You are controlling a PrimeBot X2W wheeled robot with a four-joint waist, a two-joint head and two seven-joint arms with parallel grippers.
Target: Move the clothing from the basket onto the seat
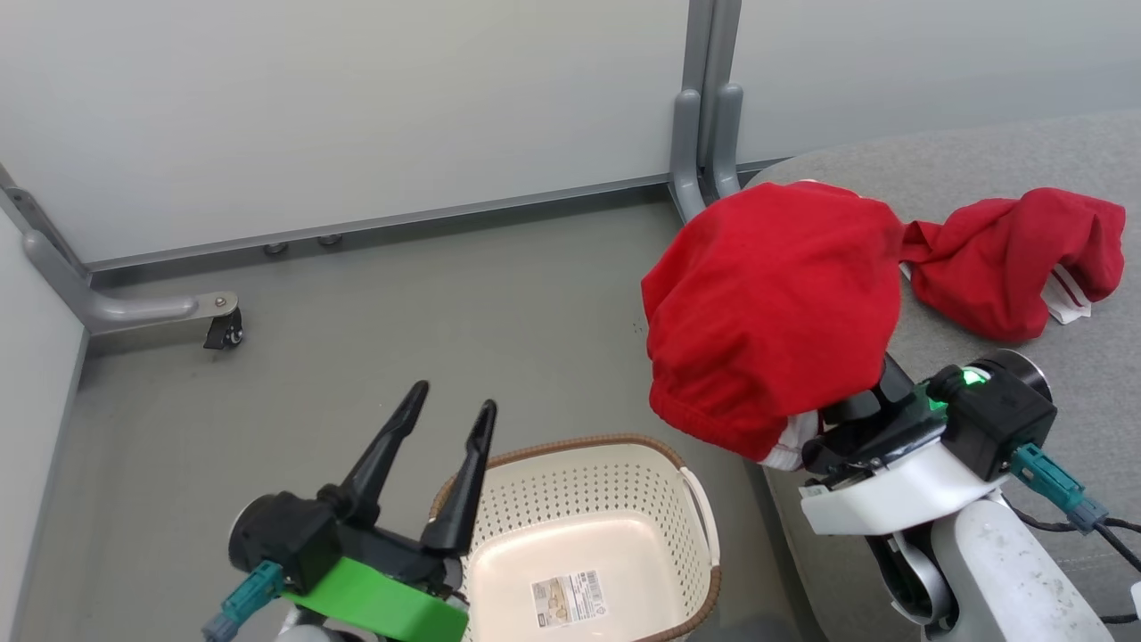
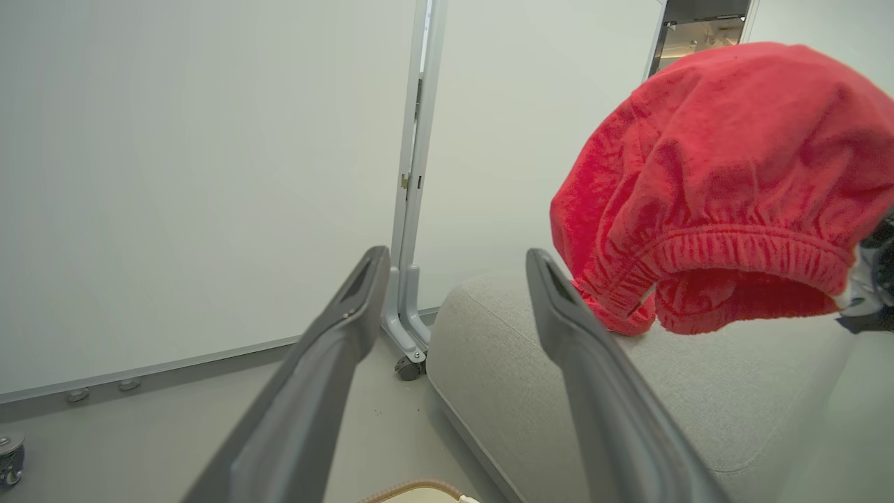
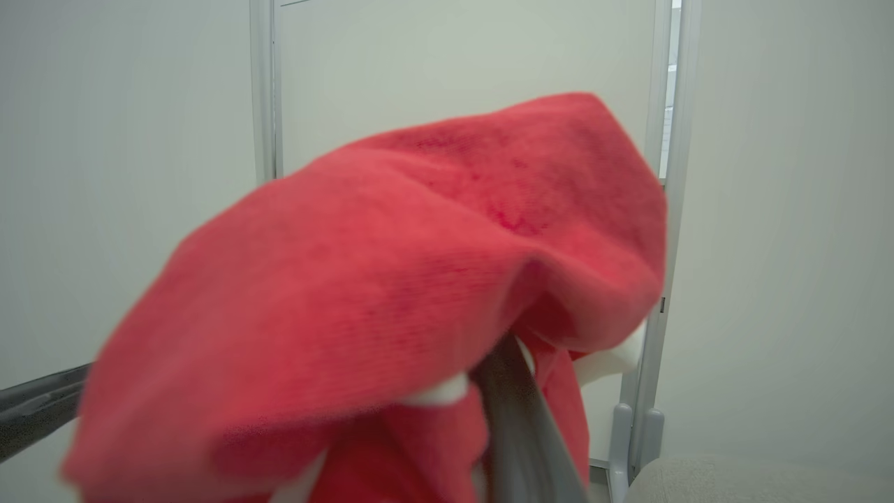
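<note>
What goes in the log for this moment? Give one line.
left tool: open, empty | right tool: red garment draped over it, at seat edge | second garment: on seat | basket: no clothing

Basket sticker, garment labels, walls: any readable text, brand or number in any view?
Sticker in the basket: printed lines and a small picture, too small to read.
White trim on the red garment lying on the seat: no lettering can be made out.
No other text seen; nothing is legible.
</note>
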